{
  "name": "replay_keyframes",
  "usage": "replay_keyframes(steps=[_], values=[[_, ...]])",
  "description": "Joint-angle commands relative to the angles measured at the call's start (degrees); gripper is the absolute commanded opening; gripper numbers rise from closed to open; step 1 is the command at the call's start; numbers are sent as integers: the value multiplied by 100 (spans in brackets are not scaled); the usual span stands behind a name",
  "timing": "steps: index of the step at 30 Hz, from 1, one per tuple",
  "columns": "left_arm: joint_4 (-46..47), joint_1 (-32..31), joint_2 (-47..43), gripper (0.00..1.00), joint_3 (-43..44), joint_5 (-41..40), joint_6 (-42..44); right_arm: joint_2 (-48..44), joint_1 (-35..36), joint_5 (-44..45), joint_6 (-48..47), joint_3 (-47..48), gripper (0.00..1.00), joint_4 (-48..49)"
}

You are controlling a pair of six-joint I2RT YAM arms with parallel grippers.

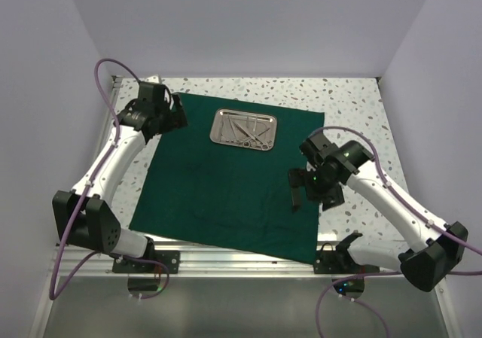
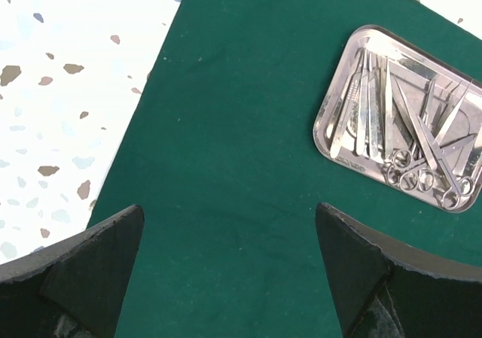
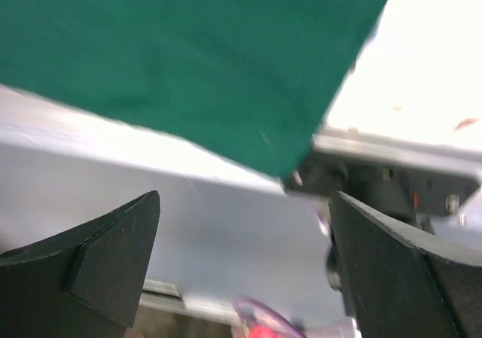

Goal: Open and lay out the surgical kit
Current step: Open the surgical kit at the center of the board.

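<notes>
Seemingly past unfolding, with green cloth (image 1: 226, 180) flat, steel tray (image 1: 220, 131) at its 12 o'clock edge, left gripper (image 2: 230, 210) at 10 and right gripper (image 3: 245, 196) at 4 agape, empty; next, drawing right arm back.

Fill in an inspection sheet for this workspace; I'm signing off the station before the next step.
Surface: white speckled tabletop, visible around the cloth.
Job's things: dark green cloth spread flat; shiny rectangular steel tray on its far part, slim silver instruments inside.
Clutter: nothing seen.
Grippers: left gripper and right gripper open, nothing between the fingers.
Cables: purple cables loop at both sides.
Surroundings: plain pale walls; metal rail at near edge.
</notes>
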Motion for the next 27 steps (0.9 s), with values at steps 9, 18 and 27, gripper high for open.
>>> replay_keyframes(steps=[9,18,27], values=[[1178,684,1004,99,543,1330,318,1779,-1597,134,256,1857,98,1766],[1257,1150,2121,95,1115,1367,739,4144,-2889,669,246,3799,96,1907],[1345,1555,2885,89,1124,1357,784,6006,-3074,1479,18,5092,89,1872]])
